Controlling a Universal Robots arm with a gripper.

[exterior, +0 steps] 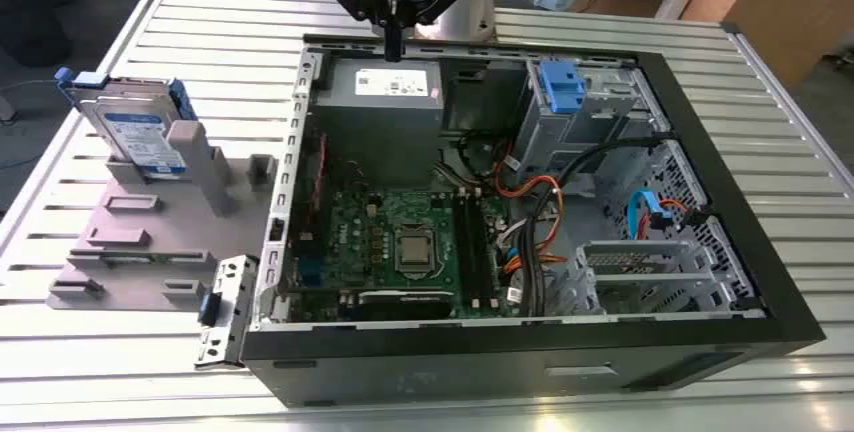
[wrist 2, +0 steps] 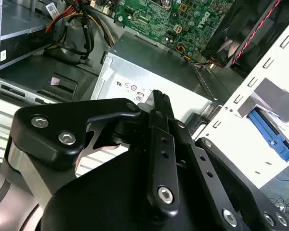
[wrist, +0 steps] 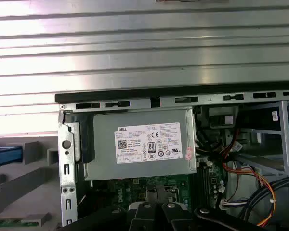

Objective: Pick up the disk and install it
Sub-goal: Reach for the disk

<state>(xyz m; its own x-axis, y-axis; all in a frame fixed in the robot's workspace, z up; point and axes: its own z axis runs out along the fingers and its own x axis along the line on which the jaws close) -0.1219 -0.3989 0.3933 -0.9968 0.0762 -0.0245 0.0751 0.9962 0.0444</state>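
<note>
Table (exterior: 80, 372): shiny silver metal, long ribs running across. Black computer case (exterior: 534, 367) lies open on it, green board (exterior: 400, 237) inside. Grey stand (exterior: 127, 242) sits beside case, on exterior view's left. Disk (exterior: 140, 137) stands up in stand, blue frame round it, well apart from claw. Claw (exterior: 394, 50) hangs over far rim of case, above grey box (exterior: 387, 102) with white sticker. Claw pinched narrow, holding nothing. Behind table: wooden furniture (exterior: 781, 2).
</note>
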